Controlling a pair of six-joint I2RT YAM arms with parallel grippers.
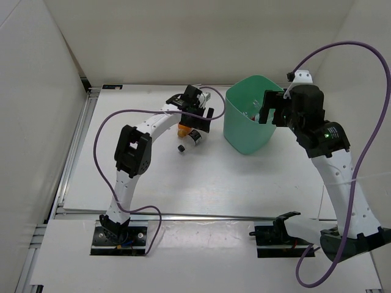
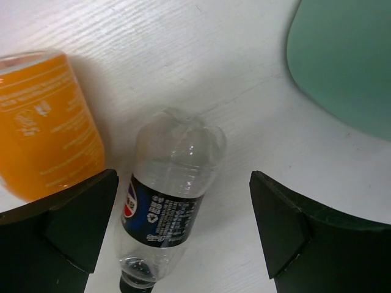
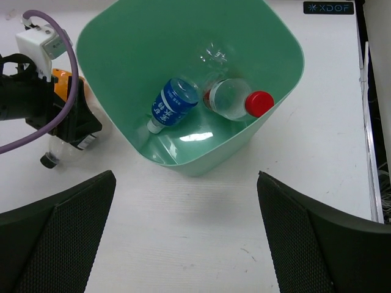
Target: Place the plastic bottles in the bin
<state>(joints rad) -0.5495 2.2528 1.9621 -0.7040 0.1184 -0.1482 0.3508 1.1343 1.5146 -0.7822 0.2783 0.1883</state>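
A white worktop (image 1: pixel 201 183) fills the middle of the overhead frame. Seen close from the left wrist, its surface shows a fine wood-like grain. An aluminium rail (image 1: pixel 72 152) runs along its left edge, from the upper left down toward the lower left. Plain white enclosure walls rise at the back (image 1: pixel 201 36) and on the left (image 1: pixel 30 122). In the right wrist view, a small dark label reading "XDOF" (image 3: pixel 328 7) sits in the upper right corner.

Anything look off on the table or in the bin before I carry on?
Nothing stands out. The bin stands upright with the blue-labelled bottle and red-capped bottle lying inside. The black-capped bottle lies on its side beside the orange bottle, under the open left gripper. No spill visible.
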